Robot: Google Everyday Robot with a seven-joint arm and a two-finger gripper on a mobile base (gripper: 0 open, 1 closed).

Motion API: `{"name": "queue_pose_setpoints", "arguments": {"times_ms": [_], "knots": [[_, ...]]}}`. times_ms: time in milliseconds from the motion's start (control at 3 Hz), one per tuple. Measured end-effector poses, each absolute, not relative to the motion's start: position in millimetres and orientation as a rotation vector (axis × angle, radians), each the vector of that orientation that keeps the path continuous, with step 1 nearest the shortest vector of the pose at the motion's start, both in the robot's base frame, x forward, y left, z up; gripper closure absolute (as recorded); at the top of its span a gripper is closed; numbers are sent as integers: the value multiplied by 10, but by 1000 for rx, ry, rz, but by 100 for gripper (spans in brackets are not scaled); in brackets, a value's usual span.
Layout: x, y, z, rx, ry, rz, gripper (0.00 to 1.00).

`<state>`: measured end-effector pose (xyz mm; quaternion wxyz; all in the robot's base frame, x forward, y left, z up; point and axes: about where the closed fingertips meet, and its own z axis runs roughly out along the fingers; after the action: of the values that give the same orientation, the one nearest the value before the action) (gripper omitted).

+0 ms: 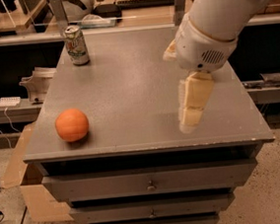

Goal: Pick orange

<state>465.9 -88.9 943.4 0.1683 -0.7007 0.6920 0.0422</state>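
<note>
Orange (72,124) sits untouched by the drawer cabinet's (128,95) front-left edge. The gripper (189,121) hangs pointing down over the front right, well apart, probably lining up a descent. I cannot tell how open it is. A soda can (76,44) stands at the far left.
</note>
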Motion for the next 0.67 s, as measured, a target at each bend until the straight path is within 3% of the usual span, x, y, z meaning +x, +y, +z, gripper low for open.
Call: {"name": "queue_pose_setpoints", "arguments": {"times_ms": [333,667], "knots": [[4731,-229,9233,-2022,1845,301,0],[4727,-197,9245,-2016,1838,308,0]]}}
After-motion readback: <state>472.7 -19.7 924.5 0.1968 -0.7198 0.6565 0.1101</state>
